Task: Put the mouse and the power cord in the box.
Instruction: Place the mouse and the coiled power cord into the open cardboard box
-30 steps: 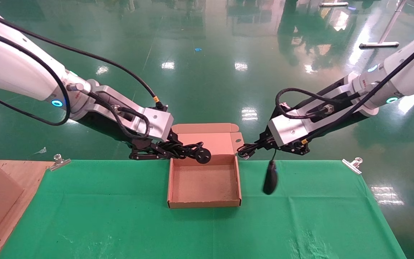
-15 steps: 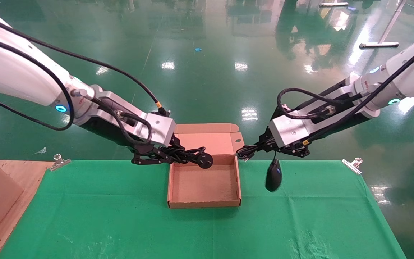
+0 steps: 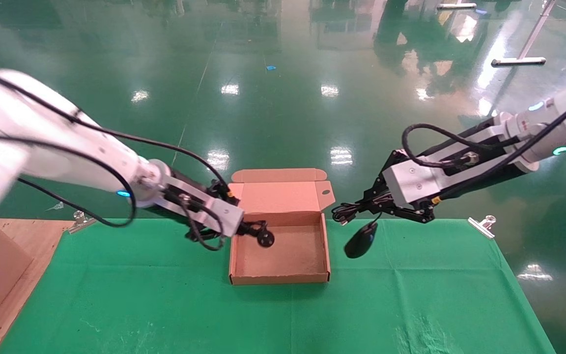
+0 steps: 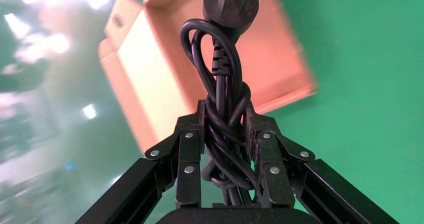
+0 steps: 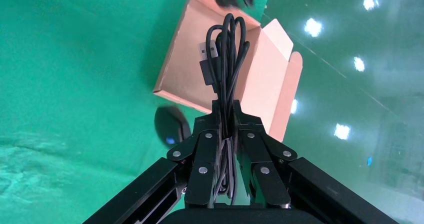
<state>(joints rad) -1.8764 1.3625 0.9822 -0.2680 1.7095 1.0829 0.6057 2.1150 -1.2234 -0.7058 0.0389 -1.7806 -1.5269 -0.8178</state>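
Left hand: fingers clamped on the coiled power cord, whose plug end juts just past the fingertips, over the back-left part of the box.

Box: open, lid tilted back, on the green worktop, between both hands.

Right hand: fingers pinched on the mouse's bundled thin cable; the mouse hangs below this hand, just outside the box wall, low over the worktop.
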